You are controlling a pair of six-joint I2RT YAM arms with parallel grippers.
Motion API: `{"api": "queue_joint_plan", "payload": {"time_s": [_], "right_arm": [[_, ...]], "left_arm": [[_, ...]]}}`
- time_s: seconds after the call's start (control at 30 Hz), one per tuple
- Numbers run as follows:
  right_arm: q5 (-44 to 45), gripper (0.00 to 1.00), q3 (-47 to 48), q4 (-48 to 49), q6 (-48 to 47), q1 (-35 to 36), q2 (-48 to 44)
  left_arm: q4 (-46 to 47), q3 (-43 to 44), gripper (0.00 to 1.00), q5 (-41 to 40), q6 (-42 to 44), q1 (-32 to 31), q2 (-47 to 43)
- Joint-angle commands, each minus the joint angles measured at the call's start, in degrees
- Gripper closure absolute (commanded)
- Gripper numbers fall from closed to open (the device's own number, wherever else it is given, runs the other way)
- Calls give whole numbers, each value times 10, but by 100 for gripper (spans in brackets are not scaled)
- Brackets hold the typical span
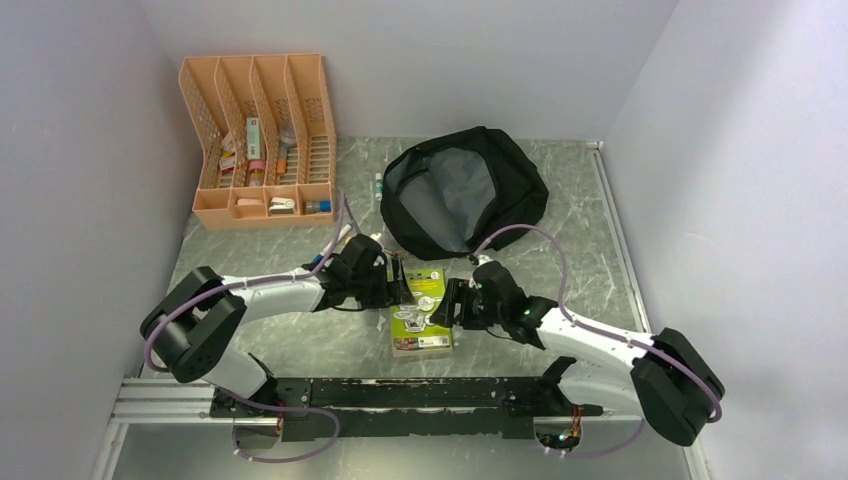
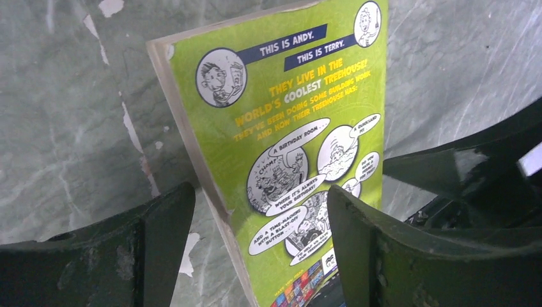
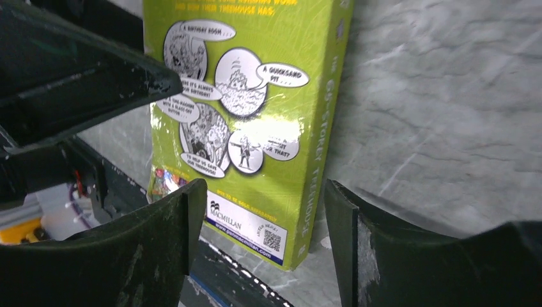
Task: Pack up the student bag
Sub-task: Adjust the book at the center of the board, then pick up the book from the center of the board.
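Observation:
The student bag lies open at the back of the table, black with grey lining showing. A lime-green paperback book lies on the table in front of it, between my two grippers. My left gripper is at the book's left edge. In the left wrist view it is open, its fingers straddling the page edge of the book, with a gap on the left side. My right gripper is at the book's right edge, open around the spine corner of the book, touching neither side.
An orange mesh desk organiser with small items stands at the back left. A white marker and some pens lie near it. The black rail runs along the near edge, close to the book's bottom.

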Motion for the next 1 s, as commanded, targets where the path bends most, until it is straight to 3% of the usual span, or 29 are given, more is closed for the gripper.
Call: {"api": "queue_joint_plan", "payload": {"time_s": [0.0,0.27,0.57,0.77,0.83,0.87,0.97], "right_arm": [[90,28,23,-63,-1,3,-30],[99,27,8,-48,11,2,-48],[87,27,3,-20,24,2,-21],[88,27,-2,-18,27,2,-18],[89,27,-3,-20,30,2,-16],[90,27,-3,-21,33,3,-15],[97,26,-6,-24,44,3,-11]], "left_arm": [[-70,-11,20,-29,12,-4,-16],[-7,-88,33,34,6,-4,-60],[50,-114,50,68,2,-4,-30],[88,-156,69,76,-16,-4,-13],[106,-175,89,77,-27,-5,-12],[114,-185,94,75,-33,-5,-12],[149,-207,95,77,-52,-4,-5]]}}
